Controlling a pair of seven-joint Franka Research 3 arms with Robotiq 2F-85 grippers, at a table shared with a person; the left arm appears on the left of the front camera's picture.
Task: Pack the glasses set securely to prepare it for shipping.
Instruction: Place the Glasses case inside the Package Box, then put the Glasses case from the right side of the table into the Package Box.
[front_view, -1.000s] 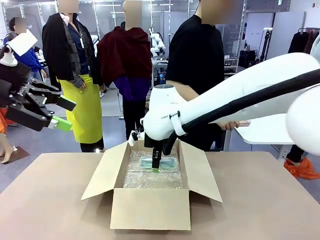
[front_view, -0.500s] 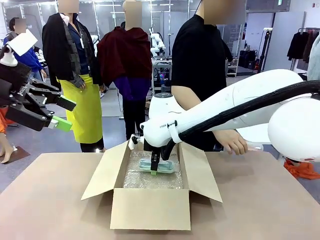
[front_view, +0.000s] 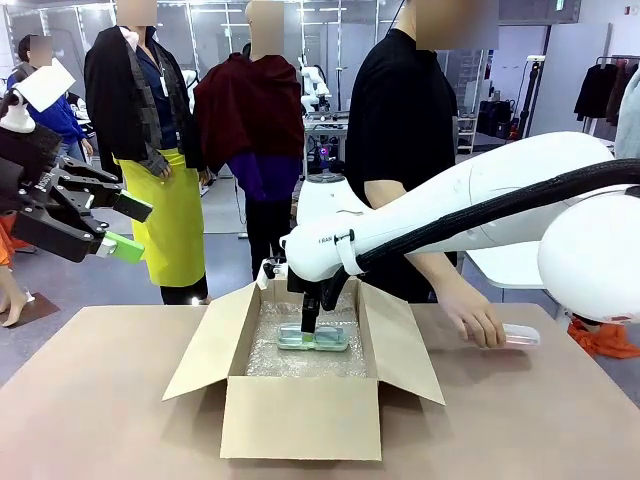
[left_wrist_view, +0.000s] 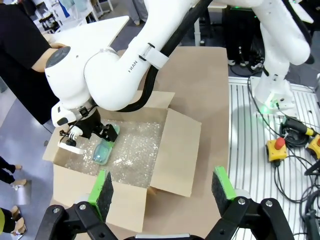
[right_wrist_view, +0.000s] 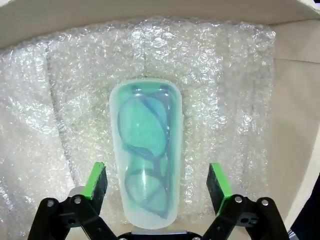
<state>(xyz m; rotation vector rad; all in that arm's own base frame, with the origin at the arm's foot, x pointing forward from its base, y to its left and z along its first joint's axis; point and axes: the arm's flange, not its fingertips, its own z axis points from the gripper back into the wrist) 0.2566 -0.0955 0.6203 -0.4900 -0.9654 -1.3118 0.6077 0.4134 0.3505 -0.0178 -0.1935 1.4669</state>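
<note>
The mint-green glasses pack lies flat on bubble wrap inside the open cardboard box. My right gripper hangs just over it, open. In the right wrist view its green pads stand wide on either side of the mint-green pack without touching it. The left wrist view shows the pack under the right gripper. On the table at the right, a person's hand rests on the pale pink pack. My left gripper is held high at the far left, open and holding nothing.
The box flaps stand out to both sides and toward me. A white side table stands behind at the right. The person stands right behind the box. Bare brown tabletop surrounds the box.
The mint-green pack has gone from being held in my right gripper to lying free on the bubble wrap. The person's hand has brought the pink pack down onto the table at the right. My left arm is unmoved.
</note>
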